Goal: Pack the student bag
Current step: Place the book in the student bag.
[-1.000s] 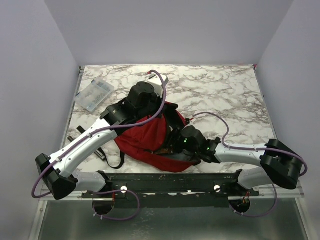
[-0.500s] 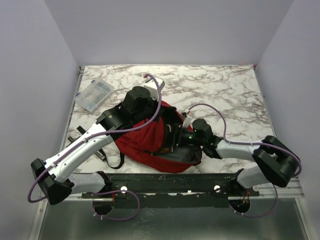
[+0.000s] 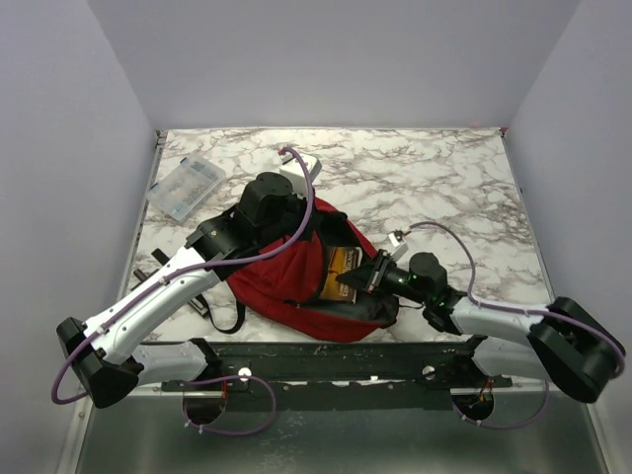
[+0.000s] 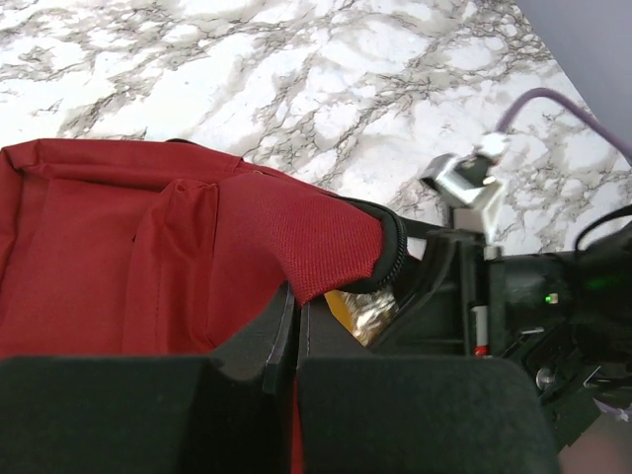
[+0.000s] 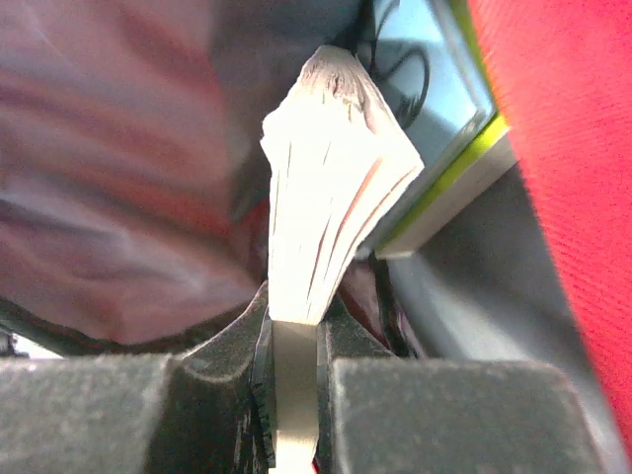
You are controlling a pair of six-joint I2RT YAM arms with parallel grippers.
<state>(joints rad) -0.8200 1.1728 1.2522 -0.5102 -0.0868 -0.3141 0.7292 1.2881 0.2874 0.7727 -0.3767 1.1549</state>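
Observation:
The student bag (image 3: 281, 281), dark red with black straps, lies at the table's near middle with its mouth facing right. My left gripper (image 3: 314, 235) is shut on the bag's upper flap (image 4: 326, 237) and holds it up off the opening. In the left wrist view the fabric sits pinched between the jaws at my left gripper (image 4: 296, 308). A brown-covered book (image 3: 342, 273) pokes out of the mouth. My right gripper (image 3: 361, 280) is shut on its edge; the fanned white pages (image 5: 331, 168) rise from my right gripper (image 5: 294, 318).
A clear plastic case (image 3: 186, 188) lies at the back left. A white camera (image 3: 302, 164) sits on the left wrist. Inside the bag is a green-edged flat item (image 5: 459, 173). A black strap (image 3: 232, 316) trails toward the front rail.
The right gripper opened wide, then closed on the book, and its arm drew back to the right, so the book now shows in the bag's mouth. The left gripper kept its hold on the flap.

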